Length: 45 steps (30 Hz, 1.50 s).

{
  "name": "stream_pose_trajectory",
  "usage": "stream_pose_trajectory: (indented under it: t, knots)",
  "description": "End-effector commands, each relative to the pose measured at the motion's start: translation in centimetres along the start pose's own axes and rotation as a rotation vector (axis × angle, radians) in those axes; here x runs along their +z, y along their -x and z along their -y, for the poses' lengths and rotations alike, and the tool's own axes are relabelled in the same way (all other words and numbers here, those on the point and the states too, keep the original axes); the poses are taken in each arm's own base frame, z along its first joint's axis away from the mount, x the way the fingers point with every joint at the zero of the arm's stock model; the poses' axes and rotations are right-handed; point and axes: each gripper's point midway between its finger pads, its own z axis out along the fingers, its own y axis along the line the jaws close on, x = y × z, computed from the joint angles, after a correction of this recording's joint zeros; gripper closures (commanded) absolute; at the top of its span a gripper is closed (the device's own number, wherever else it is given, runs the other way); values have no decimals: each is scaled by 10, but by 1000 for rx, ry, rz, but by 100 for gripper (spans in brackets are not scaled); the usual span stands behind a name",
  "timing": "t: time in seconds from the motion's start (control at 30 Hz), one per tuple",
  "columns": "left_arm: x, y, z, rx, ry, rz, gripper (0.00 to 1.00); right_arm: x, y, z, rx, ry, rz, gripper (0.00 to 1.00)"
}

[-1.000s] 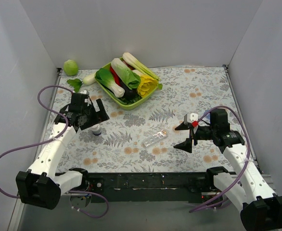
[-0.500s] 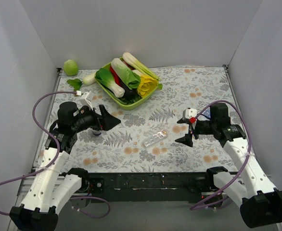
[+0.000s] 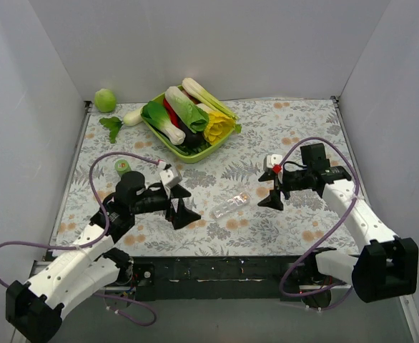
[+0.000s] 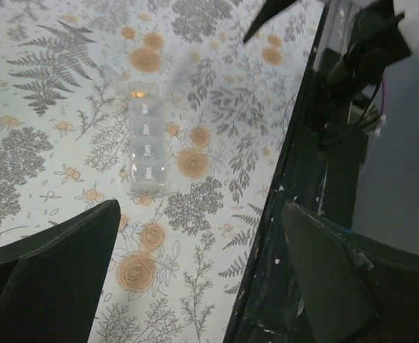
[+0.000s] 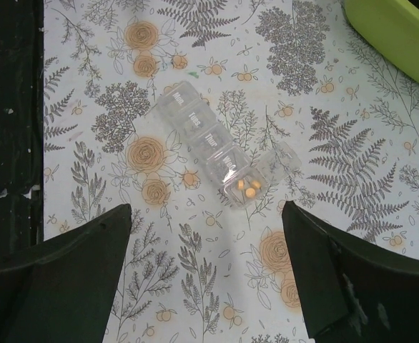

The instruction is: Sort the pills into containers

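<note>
White walls, floral-print surface (image 3: 302, 128), veg tray (image 3: 202, 153) at the back, not part of this job.

Far left: a small green-capped item (image 3: 124, 166) sits behind the left tool (image 3: 186, 206) and off to its left, well apart. I can't tell what it is. The left tool has its fingers spread wide with nothing between them, well above the surface.

The pill-organiser strip (image 3: 230, 204) lies flat just ahead of that tool, in line with the gap between its fingers and touching neither.

The right tool (image 3: 270, 191) is also spread wide and empty. It hovers over the strip, which sits centred between its fingers in the wrist view. The end compartment nearer this tool has its lid flap (image 5: 284, 157) open and holds a few orange pills (image 5: 249, 188). The other compartments look shut and clear. No loose pills show on the surface.

Judgement: one compartment is loaded and the rest are to do. Both tools are staging around the strip, with no grasp yet. The next move probably needs one tool pinning the strip while the other works a lid. The strip looks light, so it's likely to skid if pushed from one side.
</note>
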Motion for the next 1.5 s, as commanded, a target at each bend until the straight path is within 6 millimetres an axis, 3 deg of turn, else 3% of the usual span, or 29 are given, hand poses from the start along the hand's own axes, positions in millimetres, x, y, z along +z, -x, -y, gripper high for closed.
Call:
stream_pose_trajectory:
  t: [0.0, 0.17, 0.2, 0.27, 0.3, 0.57, 0.77, 1.07, 1.13, 1.2, 1.33, 1.47]
  knots:
    - [27, -24, -8, 327, -16, -20, 2, 0, 10, 8, -26, 51, 3, 8]
    - [59, -46, -17, 438, -25, -120, 2, 8, 2, 20, -6, 51, -5, 9]
    - [69, -58, -17, 461, -49, -164, 2, 9, 0, 21, -3, 54, -4, 9]
    - [83, -60, -24, 499, -28, -177, 2, 12, -3, 22, 10, 61, -1, 10]
    - [93, -72, -28, 504, -32, -215, 2, 14, -6, 22, 16, 65, -5, 10]
    - [129, -93, -48, 564, -22, -285, 3, 19, -22, 18, -10, 81, -21, 10]
    - [149, -104, -55, 530, -21, -324, 14, 23, -25, 15, 7, 102, -2, 10]
    - [161, -129, -67, 505, 28, -415, 29, 25, -29, 20, 3, 78, -1, 10]
    - [162, -133, -68, 509, 30, -428, 42, 27, -25, 21, 26, 81, 19, 10]
    - [161, -134, -70, 516, 38, -432, 54, 30, -24, 24, 75, 81, 35, 11]
    - [159, -137, -68, 520, 31, -442, 66, 38, -20, 30, 235, 83, 79, 15]
    - [157, -142, -67, 518, 16, -460, 71, 46, -16, 39, 402, 93, 114, 18]
